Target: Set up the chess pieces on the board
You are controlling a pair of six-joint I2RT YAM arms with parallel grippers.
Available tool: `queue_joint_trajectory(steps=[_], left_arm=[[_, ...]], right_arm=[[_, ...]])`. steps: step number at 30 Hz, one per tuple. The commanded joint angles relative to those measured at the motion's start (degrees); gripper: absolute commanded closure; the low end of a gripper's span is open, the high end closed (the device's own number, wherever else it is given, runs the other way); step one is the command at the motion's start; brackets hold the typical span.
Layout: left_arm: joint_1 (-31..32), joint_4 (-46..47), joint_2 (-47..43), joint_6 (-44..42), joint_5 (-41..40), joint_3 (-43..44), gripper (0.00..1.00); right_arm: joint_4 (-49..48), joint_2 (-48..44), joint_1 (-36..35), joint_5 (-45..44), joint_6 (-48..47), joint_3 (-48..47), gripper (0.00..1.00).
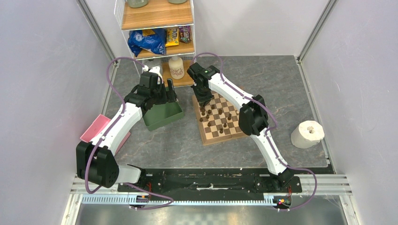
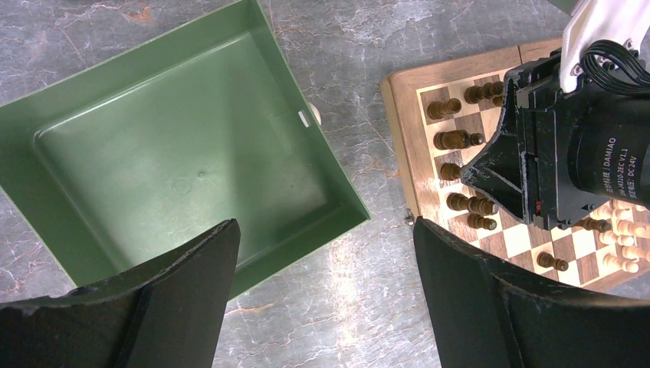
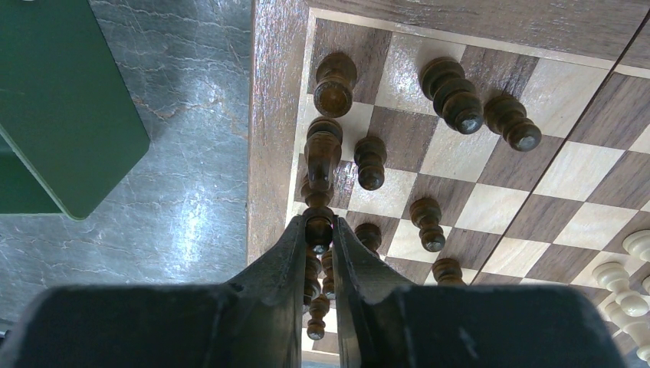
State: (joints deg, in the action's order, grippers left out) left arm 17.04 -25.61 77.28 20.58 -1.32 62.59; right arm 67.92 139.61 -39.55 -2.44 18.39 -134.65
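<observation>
At the board's [image 3: 270, 115] left edge, the right gripper [image 3: 319, 239] pinches a dark piece [image 3: 319, 227], perhaps just off its square. The left gripper [image 2: 323, 230] hangs wide open above the green tray [image 2: 176, 169].

Even, bright overhead light leaves soft shadows, with white glare on the grey tabletop [image 3: 192, 215] in wrist views.

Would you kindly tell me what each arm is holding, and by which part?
On the right gripper, the jaws pinch a dark chess piece by its rounded head. The left gripper holds nothing, jaws apart.
</observation>
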Motion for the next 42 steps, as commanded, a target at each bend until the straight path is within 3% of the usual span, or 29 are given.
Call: queue_joint_trajectory(steps=[1,25,35,42], left_arm=[[-0.37,2.23,0.21,1.26,0.53,-0.1,0.09],[-0.34,2.25,-0.48,1.19,0.2,-0.18,0.09],[-0.34,2.14,-1.04,1.04,-1.21,-0.45,0.09],[-0.34,2.42,-1.5,1.08,-2.82,-0.62,0.08]], right_arm=[[0.14,0.06,-0.35,-0.16,-0.78,-2.45,0.76],[-3.29,-4.54,-0.28,1.08,0.68,-1.49,0.51],[-7.89,-11.44,-0.09,-2.41,0.88,5.08,0.35],[-13.03,-19.56,0.59,-8.43,2.1,14.65,0.12]])
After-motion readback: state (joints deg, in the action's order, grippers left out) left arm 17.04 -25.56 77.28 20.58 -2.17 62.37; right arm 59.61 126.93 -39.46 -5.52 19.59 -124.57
